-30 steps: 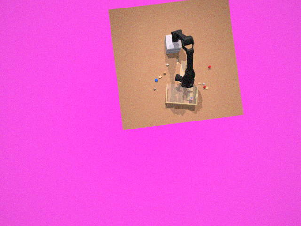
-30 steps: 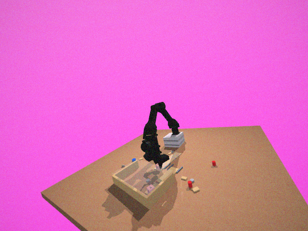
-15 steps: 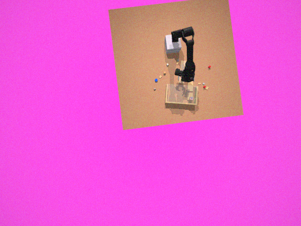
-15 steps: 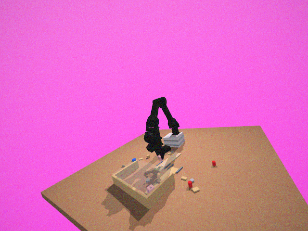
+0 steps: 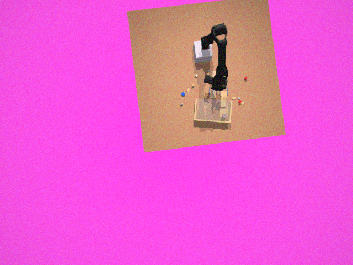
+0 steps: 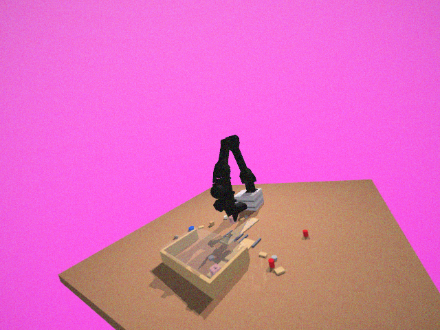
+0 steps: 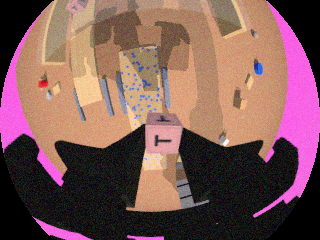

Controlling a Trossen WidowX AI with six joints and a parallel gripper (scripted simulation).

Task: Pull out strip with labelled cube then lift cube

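My gripper [image 6: 233,218] [image 7: 160,128] is shut on a pink cube [image 7: 163,142] [image 6: 230,219] marked with a T, held in the air above the table. In the top view the arm hides the fingers. A pale strip [image 7: 141,75] [image 6: 251,223] [image 5: 214,73] with blue specks lies outside the box [image 5: 212,121] [image 6: 184,267], partly below the cube. A plain strip [image 7: 90,90] [image 5: 223,94] [image 6: 246,243] sticks out of the box's open side. A second pink cube [image 5: 224,115] [image 6: 214,269] [image 7: 77,5] is inside, near the front corner.
Blue-grey rails [image 7: 107,96] [image 6: 256,243] [image 5: 227,91] stand at the box's open side. A red cylinder [image 5: 240,101] [image 6: 271,262] [image 7: 43,83] and small blocks lie beside it. A blue piece [image 5: 182,94] [image 6: 190,227] [image 7: 258,68] lies on the other side. The box has a clear cover.
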